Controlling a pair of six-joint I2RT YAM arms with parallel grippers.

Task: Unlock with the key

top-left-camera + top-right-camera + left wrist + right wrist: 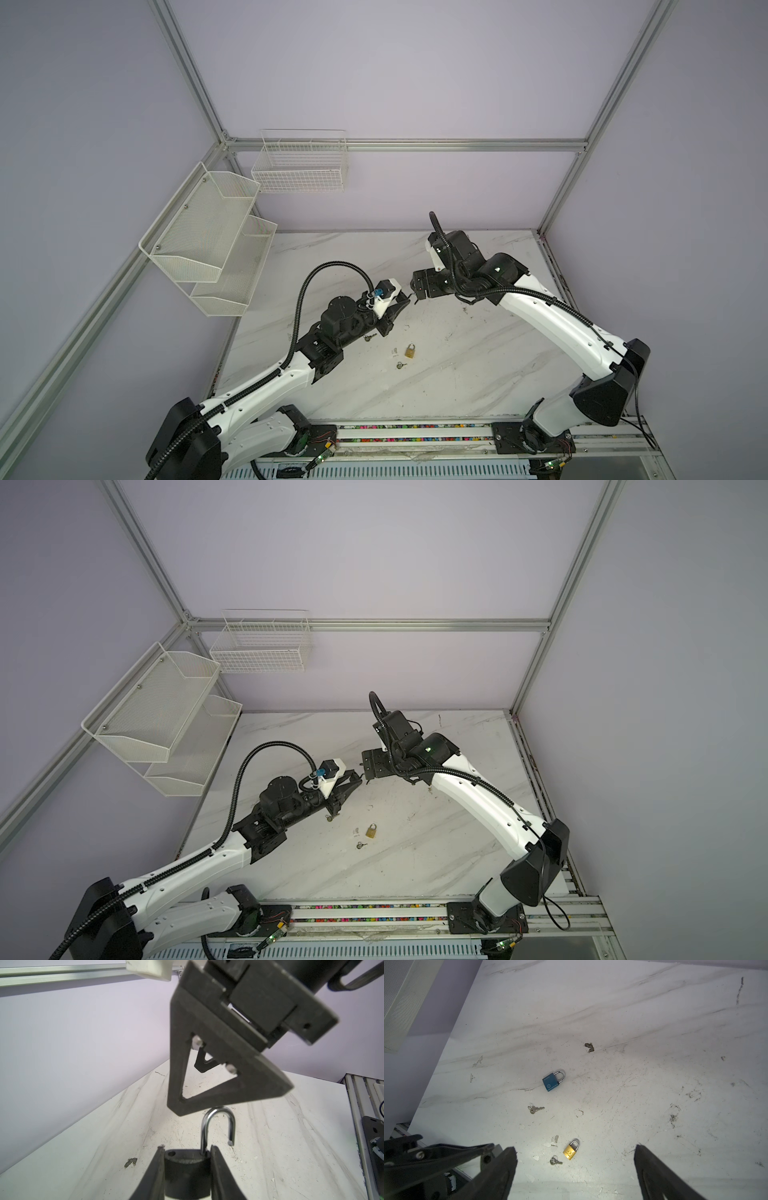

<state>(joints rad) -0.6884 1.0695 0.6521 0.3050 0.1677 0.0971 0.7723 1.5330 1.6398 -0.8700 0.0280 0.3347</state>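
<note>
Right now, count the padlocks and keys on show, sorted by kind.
Padlocks: 3 (blue padlock, gold padlock, dark padlock in the left gripper)
Keys: 2 (key near blue padlock, key near gold padlock)
Total: 5

Pale lavender walls [415,83] enclose a work cell framed by aluminium rails [415,145]. A white wire basket [299,174] hangs on the back wall; a two-tier white mesh shelf [199,232] hangs on the left wall. The white marble-patterned table [457,374] is scuffed and evenly lit.

Mesh shelf [199,232] and wire basket [299,170] on walls — marble table [478,374] below.
</note>
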